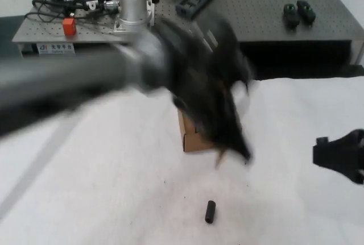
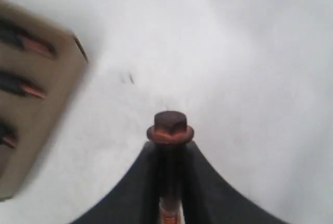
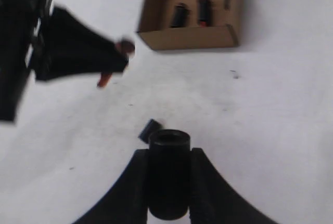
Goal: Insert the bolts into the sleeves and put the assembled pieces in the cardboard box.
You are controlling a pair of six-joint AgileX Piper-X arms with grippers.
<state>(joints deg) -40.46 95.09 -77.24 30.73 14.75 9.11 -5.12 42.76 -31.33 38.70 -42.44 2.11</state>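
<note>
Bolt clamped btwn left fingers, head sticking out. Sleeve gripped in right fingers; 2nd sleeve lies on worktop.

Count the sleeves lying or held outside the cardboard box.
2. One sleeve is in the right gripper; another sleeve lies on the white cloth. The arm over the box may hide more.

White bench: cardboard box, loose sleeve
</note>
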